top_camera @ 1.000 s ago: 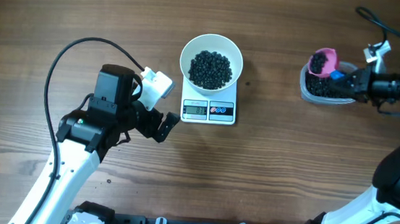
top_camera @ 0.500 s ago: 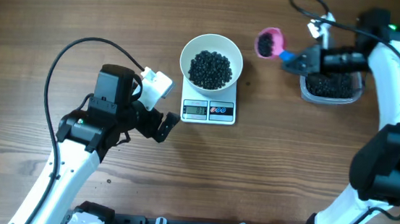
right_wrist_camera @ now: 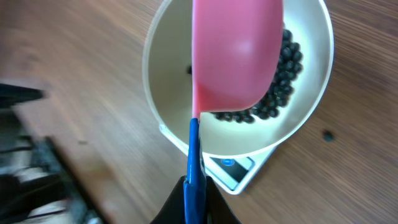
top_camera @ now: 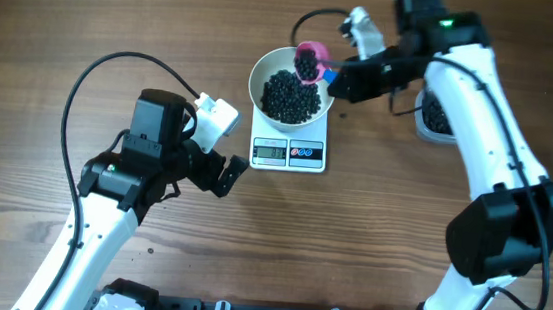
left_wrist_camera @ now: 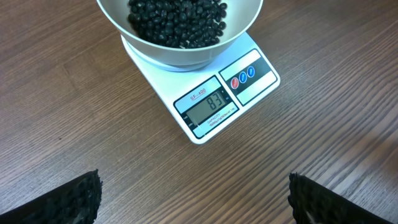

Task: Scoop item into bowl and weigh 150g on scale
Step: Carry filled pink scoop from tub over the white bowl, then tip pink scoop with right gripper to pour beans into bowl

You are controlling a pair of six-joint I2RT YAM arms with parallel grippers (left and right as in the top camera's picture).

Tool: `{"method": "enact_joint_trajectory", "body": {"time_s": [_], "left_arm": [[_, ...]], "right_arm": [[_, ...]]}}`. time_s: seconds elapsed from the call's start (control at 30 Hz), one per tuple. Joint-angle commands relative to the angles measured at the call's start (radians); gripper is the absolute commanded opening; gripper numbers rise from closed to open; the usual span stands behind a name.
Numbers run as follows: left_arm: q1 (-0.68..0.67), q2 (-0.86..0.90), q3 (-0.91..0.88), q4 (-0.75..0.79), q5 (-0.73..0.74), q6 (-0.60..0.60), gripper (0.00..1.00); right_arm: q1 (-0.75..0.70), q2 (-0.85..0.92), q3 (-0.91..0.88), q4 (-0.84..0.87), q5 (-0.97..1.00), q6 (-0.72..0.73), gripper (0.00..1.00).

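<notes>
Near edge of table (top_camera: 48,15): left arm comes up from the front left, a black cable (top_camera: 88,73) looping over it.

Left end effector (left_wrist_camera: 198,204): jaws stand wide apart and carry nothing. In the left wrist view the two dark fingertips (left_wrist_camera: 68,199) sit at the bottom corners, with bare wood between them. In the overhead view it sits just left of the scale's front edge; contact cannot be told.

Scale (left_wrist_camera: 214,102): white, flat on the table, centre of the work area. Its display faces the near side and shows 83. Coloured buttons sit to the right of the display.

Bowl (left_wrist_camera: 186,57): white, round, upright. It rests on the scale platform behind the display and covers most of it.

Item (left_wrist_camera: 177,22): black beads piled in the bottom of the bowl, covering the floor but well below the rim. More of the same beads lie in the scoop and in the tub.

Scoop (top_camera: 311,60): pink cup on a blue handle, over the far right rim of the bowl and loaded with beads in the overhead view. The right wrist view shows the cup's underside above the bowl's interior.

Right end effector (right_wrist_camera: 198,198): jaws closed narrow on the blue handle, beside the bowl's right rim. The right arm reaches in from the right.

Clear tub (top_camera: 426,126): right of the bowl, well apart from it, largely hidden by the right arm. Dark beads are visible inside.
</notes>
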Motion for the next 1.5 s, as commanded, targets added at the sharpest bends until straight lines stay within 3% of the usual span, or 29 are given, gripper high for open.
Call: {"method": "enact_joint_trajectory", "body": {"time_s": [0.0,0.13,0.43,1.03,1.47], "left_arm": [[-0.003,0.008,-0.01,0.002,0.016,0.002,1.0],[-0.003,0.008,-0.01,0.002,0.016,0.002,1.0],[-0.003,0.008,-0.01,0.002,0.016,0.002,1.0],[-0.003,0.008,-0.01,0.002,0.016,0.001,1.0],[-0.003,0.008,-0.01,0.002,0.016,0.002,1.0]], "right_arm": [[0.071,-0.015,0.024,0.011,0.317,0.071,0.04],[0.125,-0.015,0.024,0.012,0.465,0.069,0.04],[0.184,-0.015,0.024,0.028,0.586,0.023,0.04],[0.242,-0.015,0.024,0.056,0.654,-0.054,0.04],[0.239,-0.02,0.024,0.06,0.642,0.028,0.04]]}}
